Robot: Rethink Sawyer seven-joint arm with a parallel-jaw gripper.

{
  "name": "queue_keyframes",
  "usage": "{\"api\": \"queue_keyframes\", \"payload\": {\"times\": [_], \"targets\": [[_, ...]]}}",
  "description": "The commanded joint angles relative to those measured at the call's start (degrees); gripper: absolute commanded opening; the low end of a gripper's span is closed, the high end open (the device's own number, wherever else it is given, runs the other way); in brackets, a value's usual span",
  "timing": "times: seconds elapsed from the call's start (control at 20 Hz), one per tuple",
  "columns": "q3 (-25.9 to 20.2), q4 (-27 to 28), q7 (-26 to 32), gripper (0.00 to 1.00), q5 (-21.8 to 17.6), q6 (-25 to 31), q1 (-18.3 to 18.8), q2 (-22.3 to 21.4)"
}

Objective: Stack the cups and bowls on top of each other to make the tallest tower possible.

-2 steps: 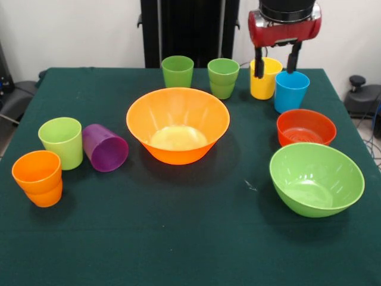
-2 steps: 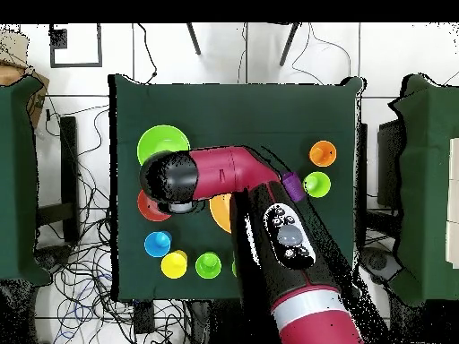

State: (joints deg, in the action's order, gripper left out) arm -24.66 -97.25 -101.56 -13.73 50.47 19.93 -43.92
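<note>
My gripper [image 1: 275, 65] hangs open and holds nothing, above the table in front of the yellow cup [image 1: 266, 80] and the blue cup [image 1: 291, 90] at the far right. Close to them sit the red-orange bowl [image 1: 306, 127] and the lime-green bowl [image 1: 315, 179]. The large orange bowl [image 1: 177, 122] stands mid-table, with two green cups [image 1: 177, 71] [image 1: 223, 77] behind it. At the left are a lime cup [image 1: 61, 142], a purple cup [image 1: 105, 147] lying on its side, and an orange cup [image 1: 38, 177] that looks nested in another. In the overhead view the arm [image 2: 233, 175] hides the gripper.
The dark green table [image 1: 178, 238] ends close behind the yellow and blue cups. In the overhead view, other green-covered tables [image 2: 18, 179] [image 2: 430, 179] flank it, and cables [image 2: 81, 278] lie on the floor around them.
</note>
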Motion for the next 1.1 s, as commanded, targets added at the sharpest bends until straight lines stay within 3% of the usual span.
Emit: {"api": "queue_keyframes", "payload": {"times": [0.05, 0.35, 0.65, 0.9, 1.1], "targets": [[-6.35, -2.19, 16.78, 1.00, -6.77, 6.74, 0.33, 3.99], [-9.42, -2.45, 19.47, 1.00, -8.75, 7.21, 3.04, 6.55], [-11.03, -1.98, 18.79, 1.00, -12.03, 3.99, 5.25, 10.18], [-12.49, -3.32, 16.79, 1.00, -13.26, 4.50, 6.34, 9.01], [-14.26, -7.05, 15.11, 1.00, -12.96, 4.08, 8.24, 5.29]]}}
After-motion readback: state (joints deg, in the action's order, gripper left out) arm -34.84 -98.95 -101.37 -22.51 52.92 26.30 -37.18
